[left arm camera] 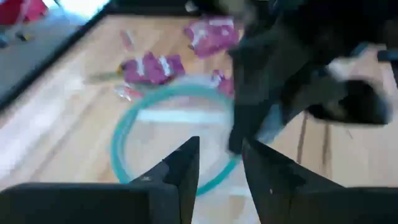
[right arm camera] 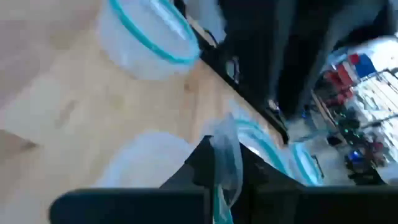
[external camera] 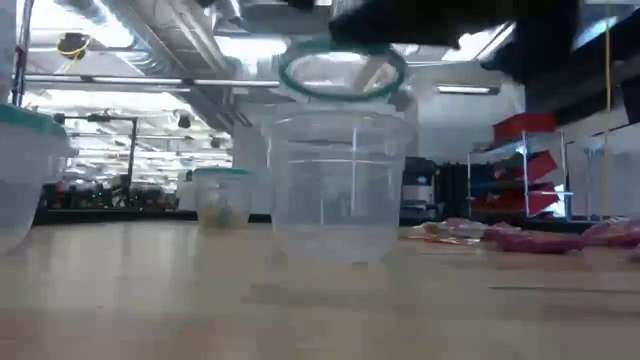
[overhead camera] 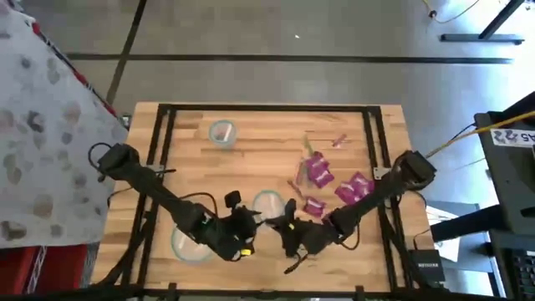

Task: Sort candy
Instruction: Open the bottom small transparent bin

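The candy, magenta packets (overhead camera: 318,171) (overhead camera: 353,189) (overhead camera: 313,206) and thin pieces (overhead camera: 338,140), lies on the table's right half and shows in the left wrist view as candy (left arm camera: 152,67). A clear bowl stands mid-table, its teal-rimmed lid lifted off between my grippers. My right gripper (overhead camera: 286,226) (right arm camera: 224,168) is shut on the lid's edge at the near right. My left gripper (overhead camera: 248,221) (left arm camera: 221,168) is open at the lid's near-left edge (left arm camera: 124,168); whether it touches, I cannot tell. In the low view the bowl stands on the table, with the lid raised above it. My right gripper pinches the edge of the teal-rimmed lid (right arm camera: 226,144) between its two fingers. The fingers come from the table's near right, slanting a little downward. The lid shows as a tilted ring (external camera: 342,70) in the low view.
A second bowl (overhead camera: 221,132) stands at the far left of the table and a third (overhead camera: 185,242) at the near left, under my left arm. Black frame rails (overhead camera: 159,167) run along the table's sides.
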Motion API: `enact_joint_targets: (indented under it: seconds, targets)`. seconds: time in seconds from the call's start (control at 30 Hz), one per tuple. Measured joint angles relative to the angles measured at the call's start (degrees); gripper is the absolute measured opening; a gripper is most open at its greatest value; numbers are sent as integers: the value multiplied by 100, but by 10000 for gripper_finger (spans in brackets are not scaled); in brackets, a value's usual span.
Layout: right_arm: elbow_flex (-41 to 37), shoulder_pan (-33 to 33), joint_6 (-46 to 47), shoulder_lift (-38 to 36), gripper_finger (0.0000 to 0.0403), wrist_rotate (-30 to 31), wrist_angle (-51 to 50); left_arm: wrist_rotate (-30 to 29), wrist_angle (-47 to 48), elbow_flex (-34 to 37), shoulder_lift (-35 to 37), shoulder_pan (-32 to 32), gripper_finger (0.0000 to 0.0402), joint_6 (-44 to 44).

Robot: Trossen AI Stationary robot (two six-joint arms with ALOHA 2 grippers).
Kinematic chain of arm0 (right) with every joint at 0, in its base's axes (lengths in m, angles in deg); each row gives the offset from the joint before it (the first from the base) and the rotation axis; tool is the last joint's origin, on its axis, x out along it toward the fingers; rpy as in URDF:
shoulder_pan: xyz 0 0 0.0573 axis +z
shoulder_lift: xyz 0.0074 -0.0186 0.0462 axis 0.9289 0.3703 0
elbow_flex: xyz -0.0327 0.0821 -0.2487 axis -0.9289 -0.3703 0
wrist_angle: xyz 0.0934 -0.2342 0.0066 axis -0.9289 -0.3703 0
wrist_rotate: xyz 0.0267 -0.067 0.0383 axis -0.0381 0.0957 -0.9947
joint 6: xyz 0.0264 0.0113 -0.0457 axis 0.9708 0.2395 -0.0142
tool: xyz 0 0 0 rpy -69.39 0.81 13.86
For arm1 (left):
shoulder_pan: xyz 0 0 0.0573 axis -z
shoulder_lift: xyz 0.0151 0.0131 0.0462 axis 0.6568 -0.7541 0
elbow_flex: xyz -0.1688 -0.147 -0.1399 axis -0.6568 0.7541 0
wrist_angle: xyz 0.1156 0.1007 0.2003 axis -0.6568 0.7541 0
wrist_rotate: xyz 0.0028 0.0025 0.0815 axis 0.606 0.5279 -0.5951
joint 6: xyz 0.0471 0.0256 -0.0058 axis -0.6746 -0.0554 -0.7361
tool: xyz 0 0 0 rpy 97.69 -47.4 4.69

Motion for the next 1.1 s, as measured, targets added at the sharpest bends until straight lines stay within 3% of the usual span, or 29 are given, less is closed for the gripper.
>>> enact_joint_targets:
  seconds: [0.17,0.33,0.5,0.67,0.87,0.97,1.1]
  targets:
    - [-4,-786,-99,0,4,-268,117,-550,134,0,202,245,107,-51]
    - [-4,-1591,344,23,4,-1613,74,-792,372,0,226,378,107,42]
    - [-4,-2040,862,31,22,-2136,-162,-832,642,0,215,384,107,387]
    - [-4,-2101,1037,33,66,-2107,-138,-833,653,0,215,384,107,396]
    - [-4,-2047,1042,10,169,-1502,-254,-800,710,0,215,404,107,562]
    - [-4,-2023,1057,-208,213,-1222,-594,-772,998,0,215,442,107,904]
    - [0,-2009,1497,-725,244,-1277,-1458,-752,1558,0,214,526,107,1601]
